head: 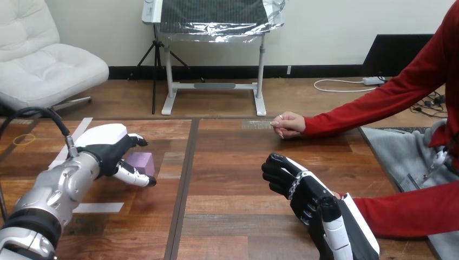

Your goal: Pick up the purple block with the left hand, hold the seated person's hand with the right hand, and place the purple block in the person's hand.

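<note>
1. The purple block sits flat on the wooden tabletop, left of centre in the frame.
2. The robot's left hand reaches in from the lower left, its white-shelled back turned up, and is spread round the block. Its fingers poke out above the block with a gap showing between them. Its thumb lies fairly straight along the block's near side (touching it or just beside it, hard to say). The hand is open and the block is not pinched.
3. The robot's right hand is at lower centre-right, well above the tabletop and pointing toward the upper left.
4. A red sleeve comes in from the right edge and runs under or behind that hand. Whatever lies beneath is hidden, so I cannot tell whether the hand is open or closed on anything.
5. The person's hand at upper centre-right rests on the tabletop, loosely curled, well apart from both robot hands and from the block.
</note>
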